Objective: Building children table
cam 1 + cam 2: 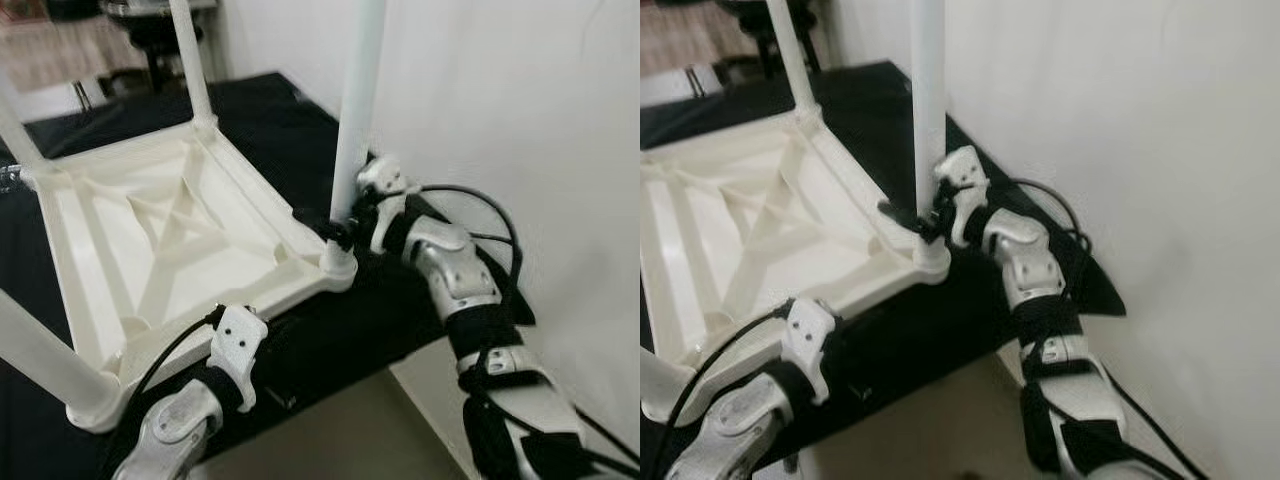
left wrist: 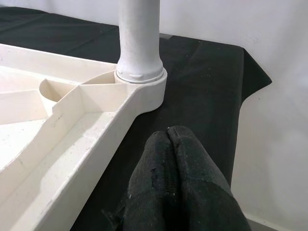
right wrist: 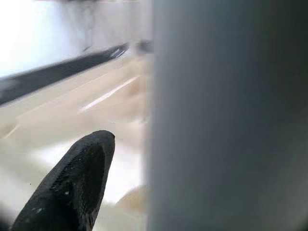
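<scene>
Open around leg, right claw reaches forward.

The table top and its leg look like smooth, slightly glossy white plastic. The cloth under them is matt black fabric. The fingers look like rough black textile.

Near table leg cut off above (top unseen), right gripper half hidden behind it
</scene>
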Controlling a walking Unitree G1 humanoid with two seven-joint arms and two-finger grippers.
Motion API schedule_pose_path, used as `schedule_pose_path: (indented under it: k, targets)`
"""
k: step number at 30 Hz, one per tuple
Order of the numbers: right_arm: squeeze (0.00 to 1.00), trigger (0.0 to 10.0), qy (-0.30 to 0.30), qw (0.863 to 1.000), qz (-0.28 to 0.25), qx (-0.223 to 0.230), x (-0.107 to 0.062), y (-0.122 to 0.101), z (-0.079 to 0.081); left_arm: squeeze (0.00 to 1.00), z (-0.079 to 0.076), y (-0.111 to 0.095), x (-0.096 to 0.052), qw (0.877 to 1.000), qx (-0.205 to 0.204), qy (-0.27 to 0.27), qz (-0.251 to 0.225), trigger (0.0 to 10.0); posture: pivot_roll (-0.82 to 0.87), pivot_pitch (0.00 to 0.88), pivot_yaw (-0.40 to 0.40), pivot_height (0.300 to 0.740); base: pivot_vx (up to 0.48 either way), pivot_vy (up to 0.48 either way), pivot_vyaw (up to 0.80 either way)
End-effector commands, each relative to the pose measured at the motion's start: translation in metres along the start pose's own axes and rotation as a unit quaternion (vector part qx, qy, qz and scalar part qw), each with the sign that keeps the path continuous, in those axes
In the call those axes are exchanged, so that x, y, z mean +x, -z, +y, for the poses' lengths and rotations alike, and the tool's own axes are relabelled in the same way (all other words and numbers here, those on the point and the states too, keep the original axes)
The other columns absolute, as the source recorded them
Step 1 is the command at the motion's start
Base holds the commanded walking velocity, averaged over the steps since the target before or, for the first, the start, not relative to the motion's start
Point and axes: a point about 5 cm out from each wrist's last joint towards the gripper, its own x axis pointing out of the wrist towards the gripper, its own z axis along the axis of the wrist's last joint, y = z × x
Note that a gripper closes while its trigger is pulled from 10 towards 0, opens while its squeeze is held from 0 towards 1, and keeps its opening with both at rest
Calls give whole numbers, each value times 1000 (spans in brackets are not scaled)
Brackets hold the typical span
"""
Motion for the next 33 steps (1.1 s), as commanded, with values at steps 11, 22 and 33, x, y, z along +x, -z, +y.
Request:
schedule_pose_path:
  k: [11, 22, 33]
  targets:
    - [0, 0, -72, 996, -4, 54, -6, 8, -5, 0, -4, 7, -1, 1000, -3, 4, 16, 10000, 49, 75, -39, 740, 0, 0, 0]
    - [0, 0, 180, 981, 18, 68, -26, 41, 3, 0, -4, 5, -5, 1000, -8, 8, 14, 10000, 19, 112, -39, 740, 0, 0, 0]
    - [0, 0, 265, 958, 36, 102, 14, 59, 58, 0, -2, 5, -4, 1000, -2, 8, 15, 10000, 28, 106, -34, 740, 0, 0, 0]
